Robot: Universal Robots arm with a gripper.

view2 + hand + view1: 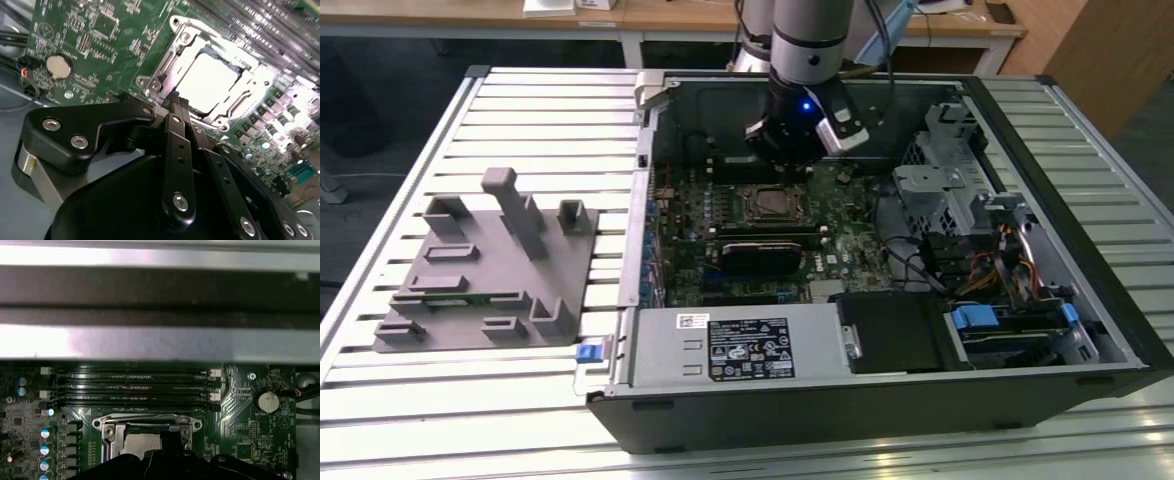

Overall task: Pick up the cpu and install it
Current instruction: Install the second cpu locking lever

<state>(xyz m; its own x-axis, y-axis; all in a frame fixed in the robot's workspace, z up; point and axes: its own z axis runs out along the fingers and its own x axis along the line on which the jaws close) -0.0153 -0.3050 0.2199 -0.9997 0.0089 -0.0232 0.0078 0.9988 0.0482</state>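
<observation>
The cpu (207, 82) is a pale silvery square lying flat inside the metal socket frame (165, 65) on the green motherboard; it also shows in the first wrist view as the cpu (136, 444). In the exterior view, my gripper (790, 150) hangs inside the open computer case, just behind the socket (774, 205). In the second wrist view, the black gripper (178, 103) has its fingers (173, 130) pressed together with nothing between them. Their tips sit just off the socket frame's edge, apart from the chip.
A grey plastic fixture (487, 270) stands on the slatted table at the exterior view's left. Inside the case are a black block (767, 255), a power supply (734, 345), a drive cage (947, 190) and cables (987, 270). Memory slots (132, 387) and the case wall (150, 342) lie beyond the socket.
</observation>
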